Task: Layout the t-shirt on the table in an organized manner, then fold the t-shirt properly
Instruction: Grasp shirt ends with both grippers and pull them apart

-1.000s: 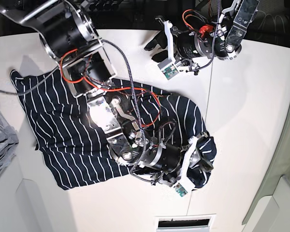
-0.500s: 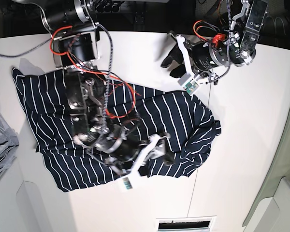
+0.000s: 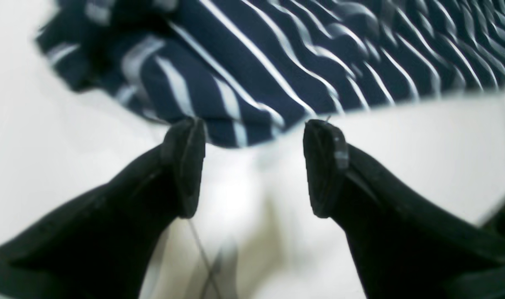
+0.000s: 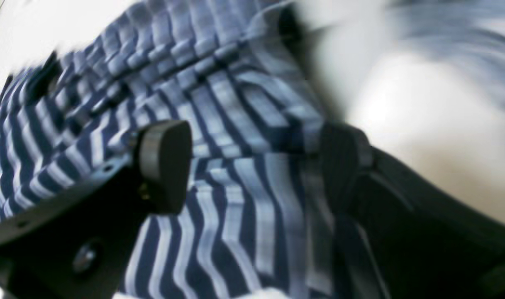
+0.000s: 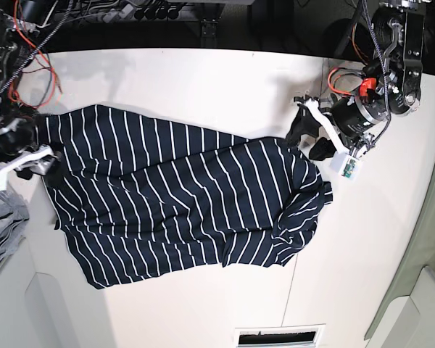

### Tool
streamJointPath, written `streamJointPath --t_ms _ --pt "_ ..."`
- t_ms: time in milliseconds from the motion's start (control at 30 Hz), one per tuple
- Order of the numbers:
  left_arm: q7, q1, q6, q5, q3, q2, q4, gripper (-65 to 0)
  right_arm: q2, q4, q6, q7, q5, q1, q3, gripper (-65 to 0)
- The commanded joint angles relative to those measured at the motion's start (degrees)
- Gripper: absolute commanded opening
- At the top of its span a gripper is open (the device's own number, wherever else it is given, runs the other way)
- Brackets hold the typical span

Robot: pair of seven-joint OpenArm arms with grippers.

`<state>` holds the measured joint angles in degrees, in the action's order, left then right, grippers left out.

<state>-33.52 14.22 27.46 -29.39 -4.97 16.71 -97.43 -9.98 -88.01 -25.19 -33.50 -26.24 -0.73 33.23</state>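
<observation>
The right jaws, at the left edge of the base view, stand wide apart over the shirt's (image 5: 181, 196) left end. The wrist view is blurred, but striped cloth shows in the gap and nothing looks pinched. A second ago that arm reached across the middle of the shirt, with its jaws at the bunched far end. Now it has swung out to the bench's (image 5: 203, 80) left side and let go, just above the grey cloth (image 5: 3, 225) lying at the bench edge.

The shirt has changed with it. It was bunched toward the right, half hidden under the arm. It now lies stretched long across the middle of the bench, stripes running mostly even. Its right end is folded and rumpled, and its lower left corner trails off at an angle.

The left jaws, on the right, are released too, with bare bench between them and the shirt's hem just past their tips. That arm has come down from the back of the bench to the shirt's right edge.

I judge the spread to be only partly done. The crumpled right end wants pulling flat next, and the left jaws look placed for it.
</observation>
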Motion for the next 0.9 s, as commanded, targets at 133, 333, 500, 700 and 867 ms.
streamJointPath --t_ms 133,333,500,700,867 --pt "2.89 -5.84 0.17 -0.85 -0.31 -0.11 9.20 -25.4 -2.67 0.74 -0.50 0.83 -1.20 -2.62 3.98 -19.5" --pt "2.89 -13.27 0.20 -0.85 -0.20 -2.03 19.50 -25.3 -4.50 10.03 -0.55 0.87 -1.20 -2.64 3.43 -19.5" --pt "3.65 -15.76 0.87 -0.79 2.67 -2.58 24.55 -26.0 -4.20 18.01 -3.19 1.11 -5.46 -2.62 1.64 -19.5" --pt "3.45 -16.37 0.87 3.04 4.48 -2.19 23.56 -65.0 -4.15 18.67 -4.22 3.96 -6.73 -2.58 -3.69 -49.6" --pt "-0.24 -14.75 3.98 -1.11 2.89 1.60 14.47 -65.0 -4.15 12.92 -7.10 1.60 -7.63 -2.64 -2.21 -65.0"
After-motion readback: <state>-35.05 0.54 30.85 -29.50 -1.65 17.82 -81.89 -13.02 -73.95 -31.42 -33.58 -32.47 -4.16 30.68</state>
